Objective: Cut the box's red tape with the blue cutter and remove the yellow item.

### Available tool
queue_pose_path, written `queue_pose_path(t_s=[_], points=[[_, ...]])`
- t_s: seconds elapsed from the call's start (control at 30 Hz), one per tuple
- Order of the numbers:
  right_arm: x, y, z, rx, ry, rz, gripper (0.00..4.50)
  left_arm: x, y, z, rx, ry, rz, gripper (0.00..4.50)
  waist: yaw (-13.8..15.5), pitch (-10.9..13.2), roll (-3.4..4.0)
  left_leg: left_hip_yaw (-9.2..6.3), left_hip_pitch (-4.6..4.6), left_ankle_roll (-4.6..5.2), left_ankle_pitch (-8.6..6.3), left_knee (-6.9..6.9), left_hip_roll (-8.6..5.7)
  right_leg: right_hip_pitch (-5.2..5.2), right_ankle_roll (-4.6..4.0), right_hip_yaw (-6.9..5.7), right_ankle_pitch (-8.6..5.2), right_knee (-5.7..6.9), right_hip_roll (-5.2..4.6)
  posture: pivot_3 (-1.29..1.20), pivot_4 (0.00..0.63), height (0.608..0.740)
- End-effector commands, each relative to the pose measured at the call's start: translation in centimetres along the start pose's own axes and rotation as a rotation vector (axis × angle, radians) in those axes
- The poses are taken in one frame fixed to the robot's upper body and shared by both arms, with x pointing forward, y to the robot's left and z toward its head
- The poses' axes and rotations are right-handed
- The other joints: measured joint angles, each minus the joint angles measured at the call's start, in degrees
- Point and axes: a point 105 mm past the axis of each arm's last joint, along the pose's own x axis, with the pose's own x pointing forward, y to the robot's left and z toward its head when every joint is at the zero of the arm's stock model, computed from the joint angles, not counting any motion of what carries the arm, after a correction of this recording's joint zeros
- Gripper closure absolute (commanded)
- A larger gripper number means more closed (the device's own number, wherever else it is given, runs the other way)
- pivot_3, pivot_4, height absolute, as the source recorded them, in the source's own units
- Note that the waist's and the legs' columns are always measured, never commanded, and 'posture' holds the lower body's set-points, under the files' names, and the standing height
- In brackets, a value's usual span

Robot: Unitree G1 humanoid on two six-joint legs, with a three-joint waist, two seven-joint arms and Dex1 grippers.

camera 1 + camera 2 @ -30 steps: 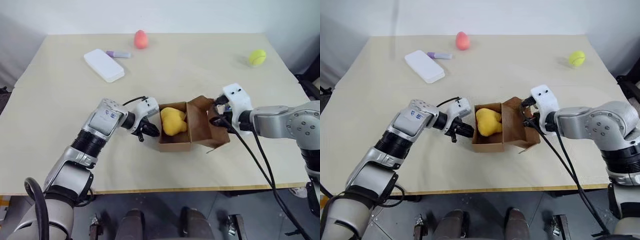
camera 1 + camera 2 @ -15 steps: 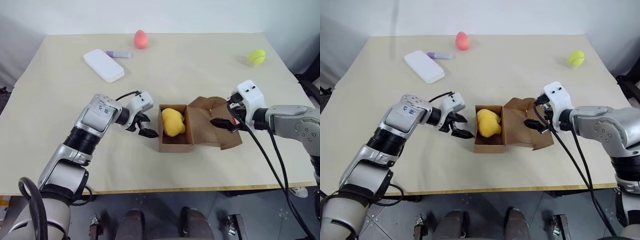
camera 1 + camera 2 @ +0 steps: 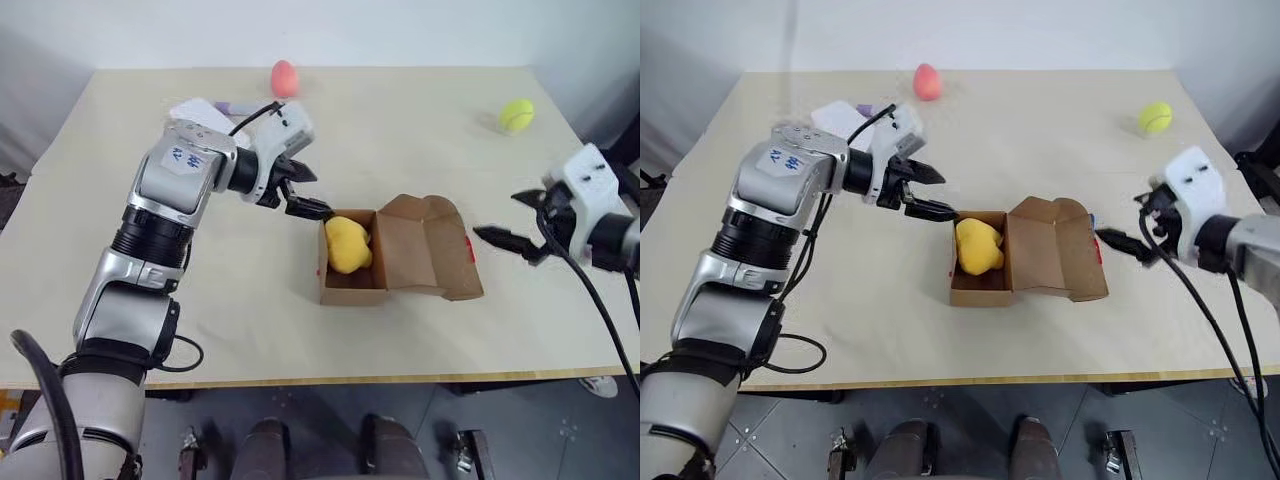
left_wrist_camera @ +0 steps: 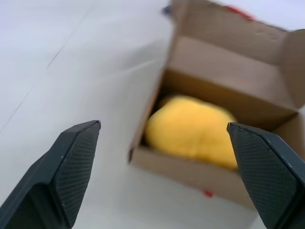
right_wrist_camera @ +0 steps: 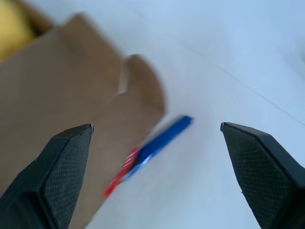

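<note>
The box [image 3: 395, 252] is sitting open near the middle of the table [image 3: 78, 259], its lid flap lying flat to the right with a strip of the red tape [image 3: 470, 250] showing on its right edge. The yellow item [image 3: 346, 243] is resting inside the left compartment, untouched. The blue cutter [image 5: 162, 140] is lying on the table just beside the flap's right edge, partly under it.

The left gripper [image 3: 304, 192] is hovering above the box's far-left corner, its 2 fingers spread wide and empty. The right gripper [image 3: 512, 222] is hanging to the right of the flap, fingers likewise spread and holding nothing.

Since 1 second ago, both grippers have let go and opened; the left has risen, the right has drawn away rightward, and the flap has dropped flat.
</note>
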Motion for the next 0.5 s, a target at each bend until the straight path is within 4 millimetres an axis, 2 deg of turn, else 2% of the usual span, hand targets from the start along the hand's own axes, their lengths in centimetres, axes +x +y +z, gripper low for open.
queue_pose_path(t_s=[0.03, 0.17, 0.27, 0.4, 0.5], points=[[-1.7, 2.3, 2.1, -0.080, -0.121, 0.068, 0.03, 1.7, -1.6, 0.4, 0.126, 0.058, -0.100, 0.00, -0.04, 0.00, 0.00, -0.01, 0.02, 0.00, 0.00, 0.02, 0.00, 0.03, 0.00, 0.00, 0.00, 0.02, 0.00, 0.00, 0.150, 0.740], [-2.2, 3.5, 2.1, -0.060, -0.173, 0.038, 0.03, 3.6, -2.5, -0.5, 0.183, 0.135, -0.183, 0.00, -0.05, 0.00, 0.00, 0.02, 0.07, 0.00, 0.00, 0.10, 0.00, 0.08, -0.07, 0.04, 0.04, 0.01, 0.00, 0.00, 0.150, 0.740], [-2.6, 4.1, 1.9, -0.043, -0.193, 0.010, 0.03, 4.6, -1.9, -1.8, 0.245, 0.210, -0.166, 0.00, -0.01, 0.00, 0.00, 0.02, 0.19, 0.00, 0.00, 0.11, 0.00, 0.20, -0.09, 0.05, 0.05, 0.01, 0.00, 0.00, 0.150, 0.740], [-3.1, 4.7, 1.5, -0.024, -0.199, -0.027, 0.03, 6.4, -1.3, -2.3, 0.291, 0.248, -0.149, 0.00, 0.40, 0.00, 0.00, 0.01, 0.21, 0.00, 0.00, 0.13, 0.00, 0.25, -0.08, 0.04, 0.06, -0.01, 0.00, 0.00, 0.150, 0.740], [-3.5, 5.4, 1.7, -0.017, -0.223, -0.029, 0.00, 7.1, -0.4, -2.7, 0.318, 0.269, -0.110, 0.59, 1.11, 0.00, -0.01, 0.00, 0.23, 0.00, 0.00, 0.17, 0.00, 0.30, -0.07, 0.04, 0.08, -0.03, 0.00, 0.00, 0.150, 0.740]])
